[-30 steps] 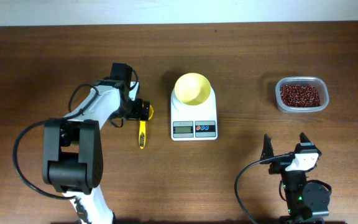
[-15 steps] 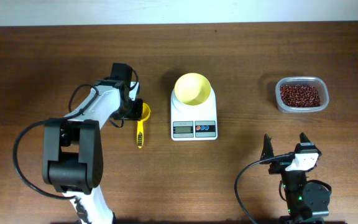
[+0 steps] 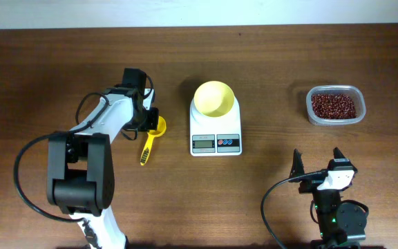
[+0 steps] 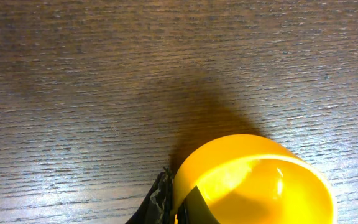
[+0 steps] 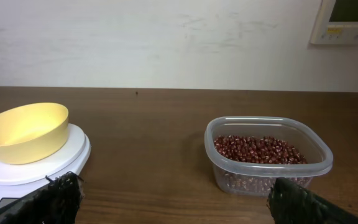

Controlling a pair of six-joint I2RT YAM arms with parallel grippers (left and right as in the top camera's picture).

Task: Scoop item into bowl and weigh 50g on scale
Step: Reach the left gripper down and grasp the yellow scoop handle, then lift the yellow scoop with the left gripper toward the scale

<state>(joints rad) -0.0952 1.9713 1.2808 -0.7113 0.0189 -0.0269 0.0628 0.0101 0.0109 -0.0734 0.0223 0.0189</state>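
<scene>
The pale yellow bowl [image 3: 213,98] [image 5: 23,132] sits empty on the white scale [image 3: 215,131] [image 5: 42,165] at the table's middle. The item, dark red-brown beans [image 3: 334,105] [image 5: 260,149], fills a clear tub at the right. A bright yellow scoop [image 3: 152,135] [image 4: 253,180] lies left of the scale, its handle pointing toward the front left. My left gripper [image 3: 149,121] [image 4: 178,210] is shut on the rim of the scoop's cup, one finger outside the wall and one inside. My right gripper [image 3: 318,168] [image 5: 179,199] stands open near the front right, holding nothing.
The clear plastic tub [image 3: 335,105] [image 5: 269,155] stands right of the scale, well behind my right gripper. A light wall runs along the table's far edge. Bare wood surrounds the scoop in the left wrist view.
My left gripper has closed from wide open onto the scoop's cup. The scoop has turned, its handle swinging toward the left. The right arm has not moved.
</scene>
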